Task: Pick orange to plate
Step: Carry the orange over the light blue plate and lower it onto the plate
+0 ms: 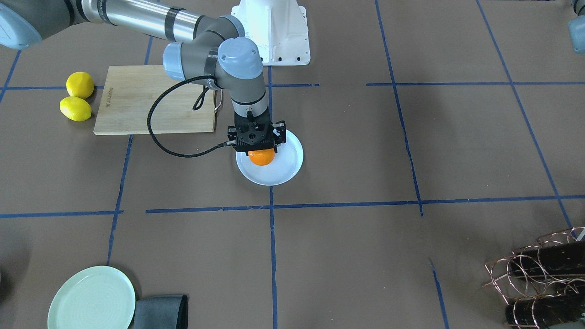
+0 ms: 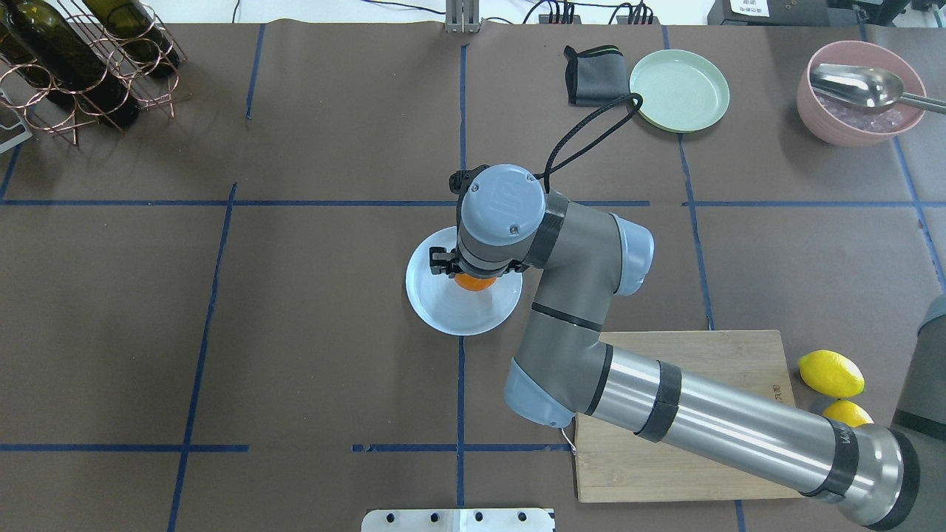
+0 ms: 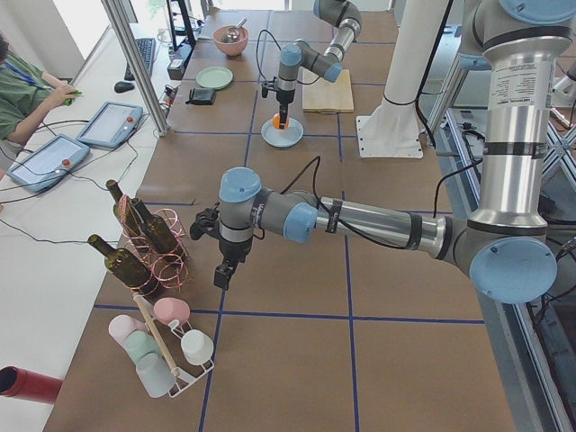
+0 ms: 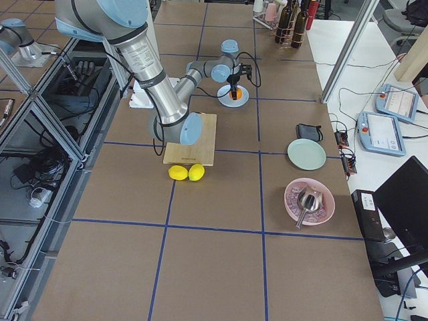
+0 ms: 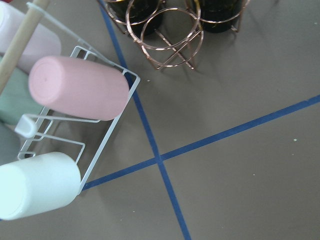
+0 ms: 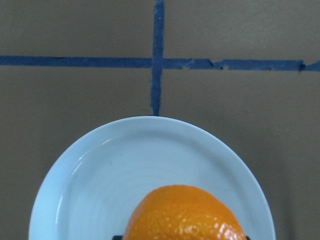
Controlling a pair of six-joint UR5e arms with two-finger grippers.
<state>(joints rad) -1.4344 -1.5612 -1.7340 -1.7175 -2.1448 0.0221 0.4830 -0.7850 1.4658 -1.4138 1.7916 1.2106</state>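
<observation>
Hovering over the plate at mid-frame in the front view, the right pincer is clamping the orange. It should be easing down until the fruit is resting inside the rim, then parting slowly. The left pincer is wide apart.

Front and overhead cameras look steeply down from opposite sides of the worktop, sharing the plate. Two more watch from either end; wrist cameras sit close.
</observation>
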